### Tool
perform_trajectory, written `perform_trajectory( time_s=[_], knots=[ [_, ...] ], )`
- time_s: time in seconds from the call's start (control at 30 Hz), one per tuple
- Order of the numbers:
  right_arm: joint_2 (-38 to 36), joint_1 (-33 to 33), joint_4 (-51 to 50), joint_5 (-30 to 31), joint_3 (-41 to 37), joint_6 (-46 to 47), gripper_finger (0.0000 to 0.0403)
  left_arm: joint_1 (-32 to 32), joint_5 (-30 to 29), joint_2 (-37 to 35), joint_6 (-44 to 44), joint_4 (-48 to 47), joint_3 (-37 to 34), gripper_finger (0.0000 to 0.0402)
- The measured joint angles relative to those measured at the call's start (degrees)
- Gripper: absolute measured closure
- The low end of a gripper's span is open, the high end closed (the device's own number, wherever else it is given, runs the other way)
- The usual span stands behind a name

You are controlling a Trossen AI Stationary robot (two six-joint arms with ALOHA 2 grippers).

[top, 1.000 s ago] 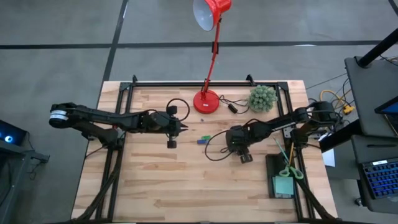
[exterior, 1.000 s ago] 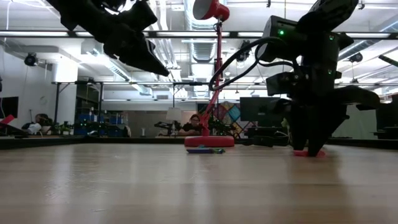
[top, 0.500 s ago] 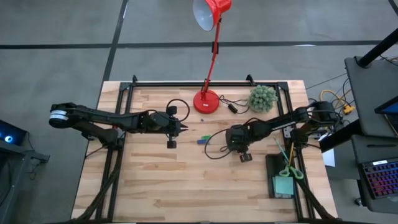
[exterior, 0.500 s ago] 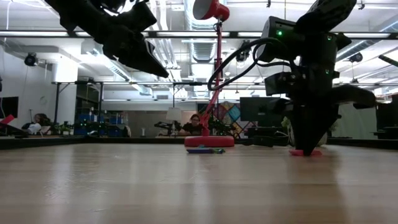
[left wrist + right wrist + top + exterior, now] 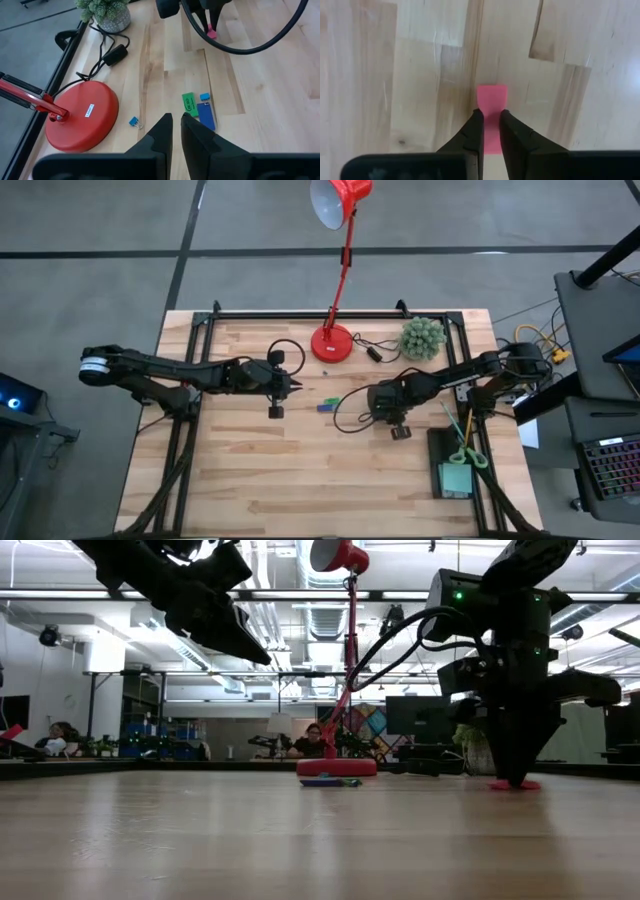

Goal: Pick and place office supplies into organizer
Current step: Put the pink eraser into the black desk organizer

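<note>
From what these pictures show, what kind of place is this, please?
Probably a robotics lab or workshop in a large open hall. The wooden table carries two robot arms, the ceiling shows bare ducts and strip lights, and a person sits among screens far behind.

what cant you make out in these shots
- Flat pink piece: the right hand is shut on it; its near end is hidden by the fingers in the right wrist view.
- Dark grey organizer tray: high view too small to count compartments.
- Small blue clip: too small to identify in the high view.
</note>
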Motion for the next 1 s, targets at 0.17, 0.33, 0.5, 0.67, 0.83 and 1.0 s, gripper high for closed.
perform_trajectory(
  time_s=[0.17,0.33,0.5,0.67,0.83,1.0],
  knots=[
    [-0.23,0.02,-0.68,-0.97,0.04,0.70,0.0365,0.00,0.00,0.00,0.00,0.02,0.00,0.0379],
    [-1.93,0.09,-1.89,-2.20,0.04,1.79,0.0365,0.00,0.02,0.00,-0.02,0.01,0.00,0.0379],
    [-5.30,0.07,-3.44,-2.37,0.06,3.75,0.0365,0.00,0.02,0.00,-0.02,0.02,0.00,0.0379],
    [-9.88,0.08,-5.66,-6.82,0.08,6.64,0.0365,0.00,0.02,0.00,-0.02,0.01,0.00,0.0379],
    [-15.25,1.70,-8.75,-10.65,0.12,10.69,0.0365,0.00,0.02,0.00,-0.02,0.02,0.00,0.0379],
    [-20.94,4.28,-14.01,-12.50,0.17,17.06,0.0365,0.00,0.02,0.00,-0.06,0.01,0.00,0.0379]
  ],
)
